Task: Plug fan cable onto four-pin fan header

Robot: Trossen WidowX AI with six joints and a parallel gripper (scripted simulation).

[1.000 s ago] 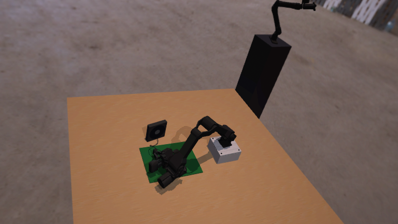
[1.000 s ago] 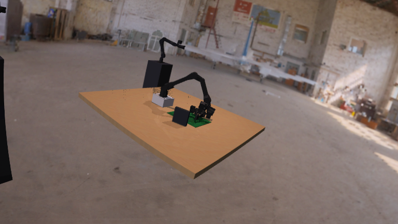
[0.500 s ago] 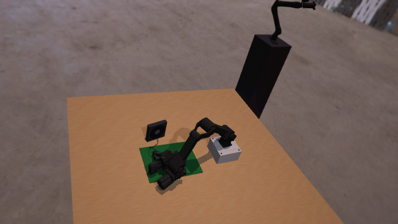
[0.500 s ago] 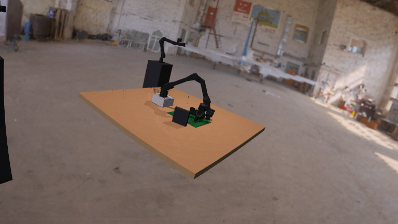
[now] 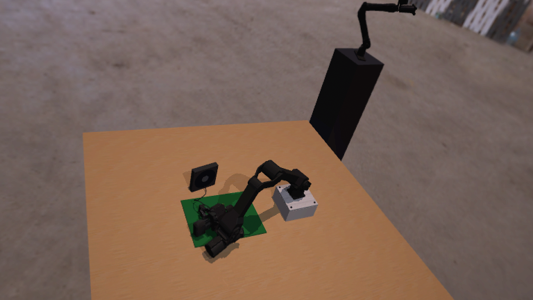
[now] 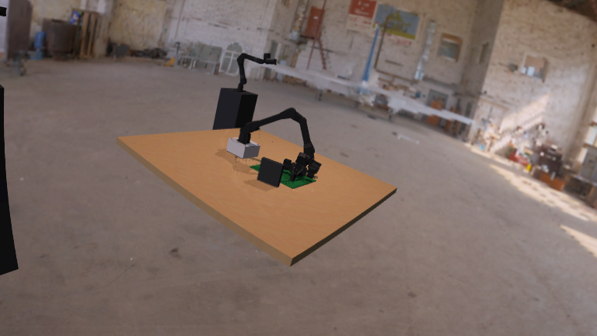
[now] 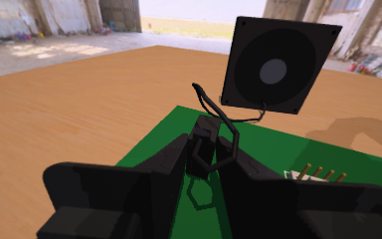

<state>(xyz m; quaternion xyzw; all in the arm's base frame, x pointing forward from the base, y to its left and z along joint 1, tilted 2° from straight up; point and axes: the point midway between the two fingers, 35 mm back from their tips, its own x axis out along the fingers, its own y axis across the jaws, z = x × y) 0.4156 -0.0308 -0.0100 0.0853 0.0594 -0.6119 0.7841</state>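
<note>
My gripper [image 7: 202, 139] is shut on the black cable plug [image 7: 203, 161], which stands between the fingertips above the green board [image 7: 269, 136] [image 5: 256, 223] [image 6: 292, 185]. The black cable [image 7: 236, 141] loops up from the plug and runs back to the fan. The square black fan [image 7: 274, 70] [image 5: 203, 177] [image 6: 270, 172] stands upright beside the board. The four-pin header shows its brass pins [image 7: 318, 172] to the right of the plug in the wrist view, partly behind the right finger. The plug is apart from the pins. In the top and exterior views the arm hides the plug and header.
The arm's base stands on a white box [image 5: 301, 212] [image 6: 243, 149] on the wooden table [image 5: 137, 202] [image 6: 246, 213]. A second arm [image 5: 363, 25] [image 6: 241, 68] stands on a tall black pedestal [image 5: 341, 100] [image 6: 231, 107] beyond the table edge.
</note>
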